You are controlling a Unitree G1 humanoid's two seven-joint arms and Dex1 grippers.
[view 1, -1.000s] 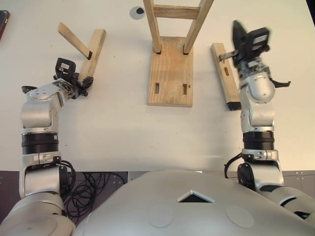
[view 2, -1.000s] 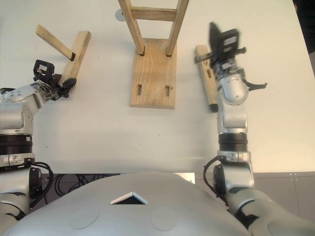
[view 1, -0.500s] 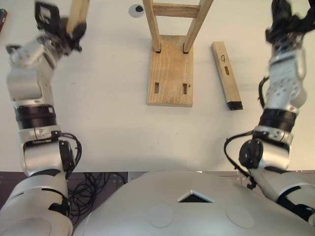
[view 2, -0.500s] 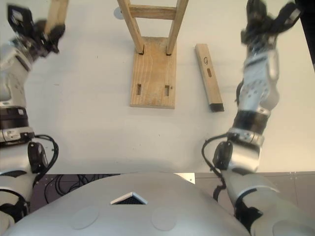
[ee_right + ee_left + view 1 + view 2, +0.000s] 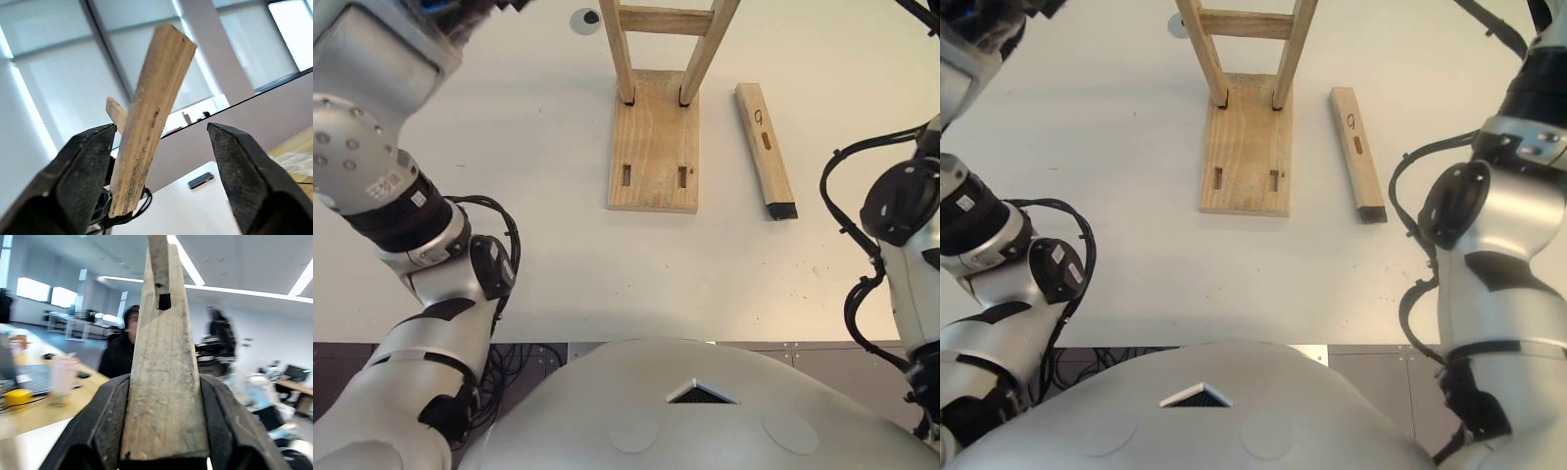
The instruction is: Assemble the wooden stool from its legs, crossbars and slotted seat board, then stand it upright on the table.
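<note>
The left tool (image 5: 164, 404) clamped one leg piece (image 5: 164, 347), a crossbar stub (image 5: 159, 257) seated in its mortise. The right tool (image 5: 160, 129) stood wide. On the tabletop (image 5: 558, 255) lay one seat board (image 5: 651, 137), its two near slots (image 5: 626, 175) open, with one loose leg (image 5: 765, 147) just right of it. Two upright legs (image 5: 617, 49) filled the far slots, joined by one crossbar (image 5: 663, 20).

The seat board (image 5: 652, 147) is pale, grainy wood with two dark slots; the loose leg (image 5: 765, 147) matches, its near end black, maybe a cap. The table (image 5: 558, 245) is plain white.
</note>
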